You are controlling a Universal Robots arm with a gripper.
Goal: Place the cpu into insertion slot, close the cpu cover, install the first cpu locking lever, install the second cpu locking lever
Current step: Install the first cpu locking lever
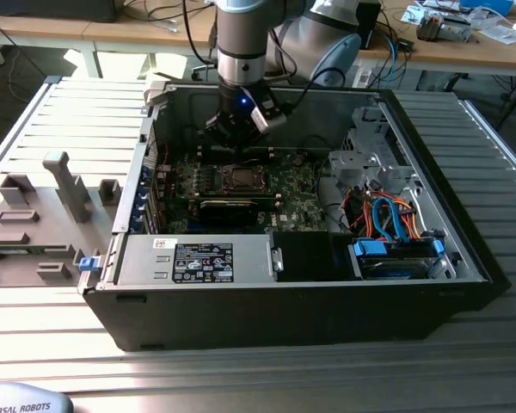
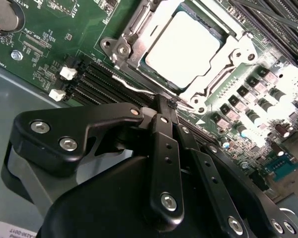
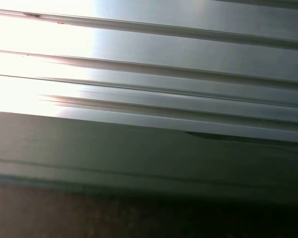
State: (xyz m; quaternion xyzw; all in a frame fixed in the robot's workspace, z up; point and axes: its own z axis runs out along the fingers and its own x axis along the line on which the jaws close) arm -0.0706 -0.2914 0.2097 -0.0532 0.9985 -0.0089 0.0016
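- The open computer case (image 1: 327,301) lies on a bench (image 1: 267,379) of ribbed, silvery metal slats that catch bright light.
- On the bench at the exterior view's left sit grey fixture blocks (image 1: 34,224), right beside the case.
- Behind the bench, wooden desks (image 1: 464,52) carry cables and small gear.
- Inside the case, the green motherboard (image 1: 284,202) lies flat; a silver power supply box (image 1: 198,258) and bundled orange and blue cables (image 1: 396,219) sit nearer the camera.
- The cpu (image 2: 184,47) sits in its socket, its pale metal top showing through the square opening of the cpu cover (image 2: 139,27), which lies closed around it.
- The hand (image 2: 164,106) hangs just beside the socket's edge, its black fingers (image 2: 161,148) drawn together, near a thin wire lever (image 2: 134,88); whether they pinch it I cannot tell.
- The first wrist view shows ribbed metal slats (image 3: 188,54) under glare.
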